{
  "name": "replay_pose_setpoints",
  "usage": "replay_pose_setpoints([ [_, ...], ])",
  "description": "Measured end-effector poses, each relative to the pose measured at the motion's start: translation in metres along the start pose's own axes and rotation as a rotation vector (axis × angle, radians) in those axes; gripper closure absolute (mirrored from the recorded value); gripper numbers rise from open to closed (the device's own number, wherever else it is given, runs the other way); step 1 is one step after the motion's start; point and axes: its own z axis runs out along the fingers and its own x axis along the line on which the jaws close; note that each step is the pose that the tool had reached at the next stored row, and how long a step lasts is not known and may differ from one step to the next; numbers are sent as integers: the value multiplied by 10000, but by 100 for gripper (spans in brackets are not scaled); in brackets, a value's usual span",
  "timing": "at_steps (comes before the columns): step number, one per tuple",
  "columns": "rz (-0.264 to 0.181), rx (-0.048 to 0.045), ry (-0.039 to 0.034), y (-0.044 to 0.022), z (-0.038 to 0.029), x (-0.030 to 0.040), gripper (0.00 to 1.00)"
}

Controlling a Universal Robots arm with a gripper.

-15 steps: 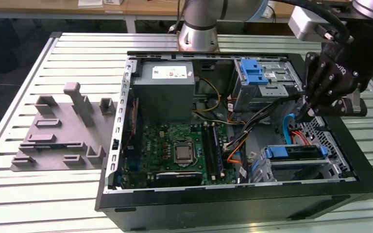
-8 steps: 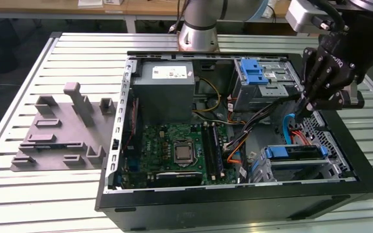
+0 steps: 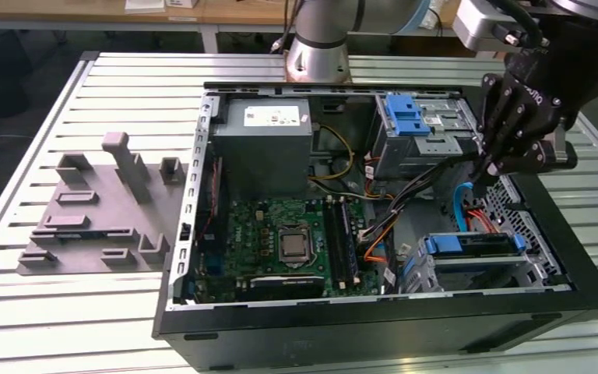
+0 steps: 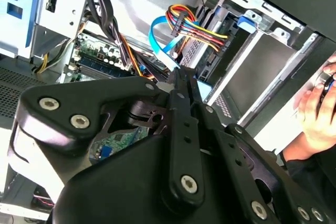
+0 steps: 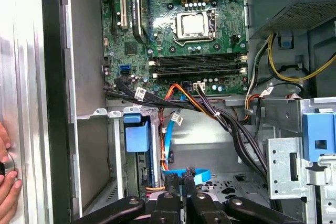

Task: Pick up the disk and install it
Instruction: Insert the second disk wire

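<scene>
The disk (image 3: 473, 245), with its blue carrier rails, sits slotted in the lower drive bay of the open computer case (image 3: 382, 312), toward the exterior view's right. Its blue end tab (image 5: 135, 137) shows in the first wrist view, and the tab (image 4: 247, 22) shows again in the second wrist view. My gripper (image 3: 483, 173) hangs inside the case just above that bay, close to a light blue flat cable (image 3: 463, 204). Its black fingers (image 5: 184, 203) are pressed together with nothing between them. The fingertips point at the cable bundle (image 4: 184, 22).
A metal drive cage with a blue latch (image 3: 416, 117) and the grey power supply (image 3: 262, 144) stand at the back of the case. The motherboard (image 3: 289, 245) lies on its floor. A grey fixture plate (image 3: 96, 210) lies at the exterior view's left. A person's hand (image 4: 315, 111) rests outside the case.
</scene>
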Motion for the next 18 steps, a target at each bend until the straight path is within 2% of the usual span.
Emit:
replay_pose_setpoints([
  [4,0,1,13,0,33,-11,81],
  [5,0,1,15,1,42,-12,75],
  [9,1,3,39,0,88,-14,75],
  [11,1,6,80,0,111,-15,75],
  [15,3,18,229,0,153,-17,76],
  [16,3,20,251,-1,162,-18,76],
  [17,3,21,260,-1,169,-18,83],
  [18,3,21,261,-1,174,-18,84],
])
